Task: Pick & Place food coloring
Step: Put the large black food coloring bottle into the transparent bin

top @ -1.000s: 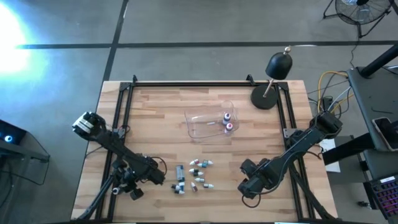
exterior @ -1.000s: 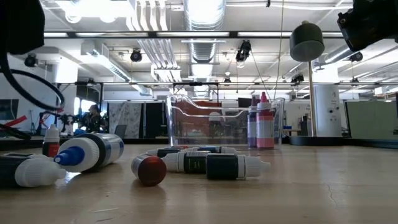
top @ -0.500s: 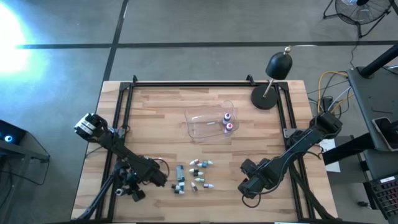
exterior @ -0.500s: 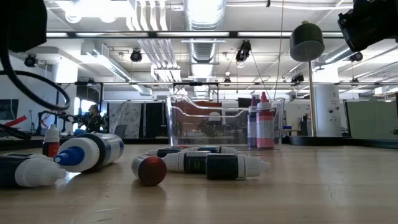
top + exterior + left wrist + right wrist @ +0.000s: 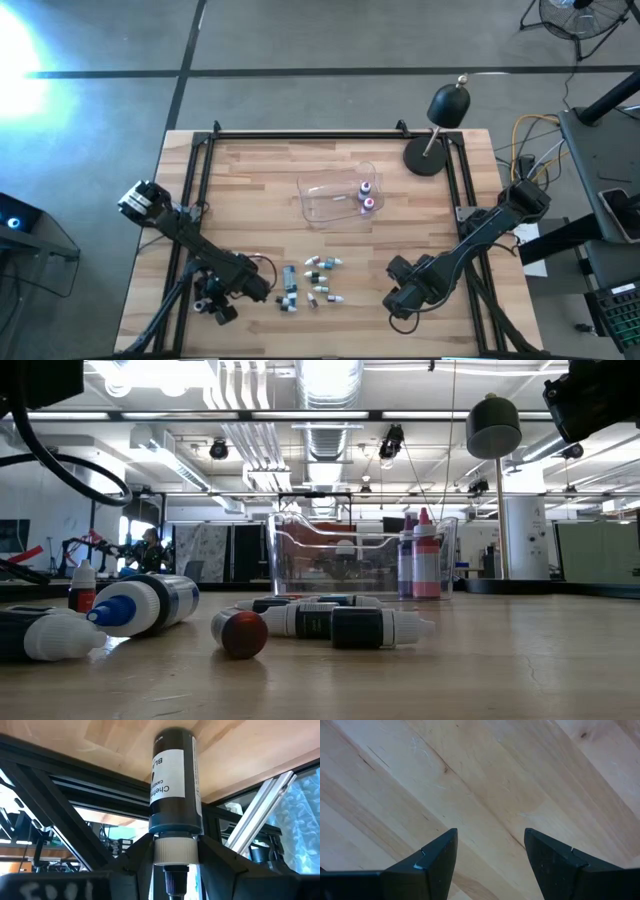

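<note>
Several small food coloring bottles (image 5: 310, 280) lie on their sides in a cluster on the wood near the table's near edge; the low view shows them (image 5: 300, 622) lying flat. Two more bottles (image 5: 367, 195) stand upright inside the clear tub (image 5: 330, 200). My left gripper (image 5: 213, 303) is at the near-left part of the table, left of the cluster, shut on a dark bottle with a white label (image 5: 175, 775). My right gripper (image 5: 489, 851) hangs open over bare wood, right of the cluster (image 5: 400, 300). My left gripper pinches the dark bottle at its white cap end (image 5: 173, 851) between the two fingers (image 5: 134, 862). The body sticks straight out beyond the fingertips, in line with the fingers, and the nozzle points back toward the wrist. The bottle is lifted clear of the table.
A black dome lamp on a round base (image 5: 440, 125) stands at the far-right corner. Black frame rails (image 5: 300, 133) run along the table's edges. Bare wood (image 5: 250, 190) lies left of the tub and between the cluster and my right gripper.
My left arm has moved a little to the right with the dark bottle held between its fingers: in the low view its dark body and cable now sit farther right. The bottles on the table and in the tub have stayed where they were.
</note>
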Available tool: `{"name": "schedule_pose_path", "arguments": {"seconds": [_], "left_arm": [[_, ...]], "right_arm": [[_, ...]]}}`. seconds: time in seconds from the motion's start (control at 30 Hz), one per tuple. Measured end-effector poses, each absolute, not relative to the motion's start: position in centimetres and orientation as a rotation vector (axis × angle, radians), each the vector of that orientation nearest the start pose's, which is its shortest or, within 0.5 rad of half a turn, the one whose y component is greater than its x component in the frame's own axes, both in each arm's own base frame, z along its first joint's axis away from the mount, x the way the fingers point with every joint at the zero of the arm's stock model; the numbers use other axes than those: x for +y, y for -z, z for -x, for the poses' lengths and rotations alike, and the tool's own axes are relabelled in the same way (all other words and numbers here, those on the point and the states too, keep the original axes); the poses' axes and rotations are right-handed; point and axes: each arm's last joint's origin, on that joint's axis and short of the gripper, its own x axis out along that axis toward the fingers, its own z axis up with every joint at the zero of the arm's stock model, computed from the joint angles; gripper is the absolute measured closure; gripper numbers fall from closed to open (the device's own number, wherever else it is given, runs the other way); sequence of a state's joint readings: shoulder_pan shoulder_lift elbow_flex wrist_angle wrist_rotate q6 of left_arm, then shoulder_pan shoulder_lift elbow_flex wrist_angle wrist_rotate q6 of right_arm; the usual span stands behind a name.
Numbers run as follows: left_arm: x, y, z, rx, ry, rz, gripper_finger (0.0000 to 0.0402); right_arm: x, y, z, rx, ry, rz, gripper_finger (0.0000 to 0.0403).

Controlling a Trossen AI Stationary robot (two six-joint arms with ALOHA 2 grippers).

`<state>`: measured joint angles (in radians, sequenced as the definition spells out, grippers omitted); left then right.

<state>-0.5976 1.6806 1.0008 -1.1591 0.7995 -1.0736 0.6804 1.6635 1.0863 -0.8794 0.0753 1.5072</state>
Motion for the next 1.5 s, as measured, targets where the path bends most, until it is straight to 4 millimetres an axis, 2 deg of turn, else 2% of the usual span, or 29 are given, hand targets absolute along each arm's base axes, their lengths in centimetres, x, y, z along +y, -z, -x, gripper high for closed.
{"name": "schedule_pose_path", "arguments": {"seconds": [0.7, 0.97, 1.3, 1.5], "left_arm": [[-16.4, -18.4, -20.6, 2.193, -0.099, 0.725, 0.0279], [-16.3, -18.4, -20.5, 2.177, -0.147, 0.695, 0.0277], [-16.3, -18.9, -20.8, 2.148, -0.148, 0.636, 0.0199], [-16.4, -19.2, -20.9, 2.156, -0.141, 0.653, 0.0191]], "right_arm": [[18.3, -18.7, -23.0, 1.351, 0.576, -0.676, 0.0179], [18.2, -18.7, -22.9, 1.352, 0.578, -0.674, 0.0179], [18.2, -18.6, -22.9, 1.352, 0.581, -0.669, 0.0179], [18.2, -18.4, -22.8, 1.354, 0.585, -0.667, 0.0179]]}}
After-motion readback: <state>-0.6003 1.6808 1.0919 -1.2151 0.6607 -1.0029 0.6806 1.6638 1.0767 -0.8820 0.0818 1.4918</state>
